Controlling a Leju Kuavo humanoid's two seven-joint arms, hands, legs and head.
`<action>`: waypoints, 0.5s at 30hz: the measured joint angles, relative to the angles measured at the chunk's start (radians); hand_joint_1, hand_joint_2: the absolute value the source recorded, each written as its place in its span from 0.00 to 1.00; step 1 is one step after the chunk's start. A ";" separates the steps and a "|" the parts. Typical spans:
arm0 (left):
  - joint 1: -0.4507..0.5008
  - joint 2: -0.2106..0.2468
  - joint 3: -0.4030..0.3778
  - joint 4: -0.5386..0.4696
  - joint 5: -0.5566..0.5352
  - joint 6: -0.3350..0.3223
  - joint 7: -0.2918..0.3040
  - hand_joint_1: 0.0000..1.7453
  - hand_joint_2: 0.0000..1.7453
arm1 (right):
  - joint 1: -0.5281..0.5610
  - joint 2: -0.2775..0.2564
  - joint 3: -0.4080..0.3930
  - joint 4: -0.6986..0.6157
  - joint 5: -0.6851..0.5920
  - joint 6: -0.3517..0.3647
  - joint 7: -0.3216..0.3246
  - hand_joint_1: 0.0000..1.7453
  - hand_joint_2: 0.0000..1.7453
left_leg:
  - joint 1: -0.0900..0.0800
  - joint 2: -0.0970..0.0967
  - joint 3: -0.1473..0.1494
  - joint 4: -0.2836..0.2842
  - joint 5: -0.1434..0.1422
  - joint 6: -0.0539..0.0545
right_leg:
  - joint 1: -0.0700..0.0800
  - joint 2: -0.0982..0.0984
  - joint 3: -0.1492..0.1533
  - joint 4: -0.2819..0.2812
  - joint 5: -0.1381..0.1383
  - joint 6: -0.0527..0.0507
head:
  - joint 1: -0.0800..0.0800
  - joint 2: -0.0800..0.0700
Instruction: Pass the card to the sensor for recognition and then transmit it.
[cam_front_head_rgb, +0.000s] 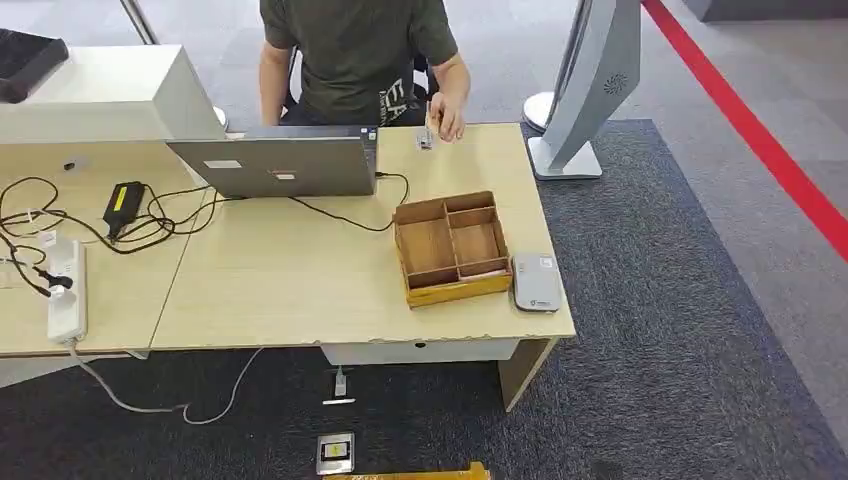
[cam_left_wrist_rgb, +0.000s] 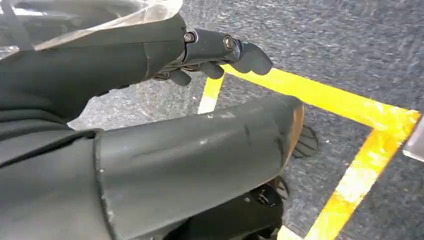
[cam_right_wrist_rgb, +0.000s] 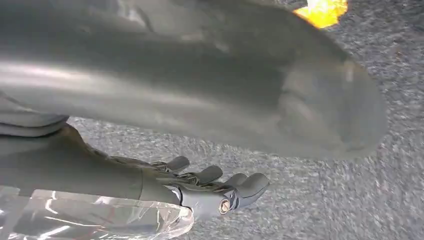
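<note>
Both hands (cam_left_wrist_rgb: 220, 55) (cam_right_wrist_rgb: 210, 187) hang empty; card (cam_front_head_rgb: 426, 139) small, pale.

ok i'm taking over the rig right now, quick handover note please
Left hand: hanging by the robot's side over the carpet, holding nothing.
Right hand: same, fingers loosely apart.
Small card: at the far edge of the light wooden desk, under a person's hand.
Grey flat card sensor: near right corner, beside the brown wooden divided tray.
Done: nothing.
Left: pick up the card, present it to the sensor, pass it on.
</note>
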 joint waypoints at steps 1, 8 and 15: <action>0.000 -0.002 0.000 0.000 0.000 0.011 0.023 0.00 0.00 | 0.000 0.003 0.000 0.001 0.005 0.001 0.010 0.00 0.00 | 0.000 0.000 0.000 0.000 0.000 0.000 | 0.000 0.000 0.000 0.000 0.000 0.000 | 0.000 0.000; 0.000 -0.015 0.000 0.000 0.003 0.071 0.116 0.00 0.00 | -0.002 0.013 -0.002 0.010 0.028 0.006 0.037 0.00 0.00 | -0.001 0.000 0.000 0.000 0.000 0.000 | 0.000 0.000 0.000 0.000 0.000 0.000 | 0.000 0.000; 0.000 -0.018 0.000 0.000 -0.003 0.102 0.132 0.00 0.00 | -0.004 0.014 -0.007 0.011 0.045 0.023 0.043 0.00 0.00 | -0.001 0.000 0.000 0.000 0.000 0.000 | 0.000 0.000 0.000 0.000 0.000 0.000 | 0.000 0.000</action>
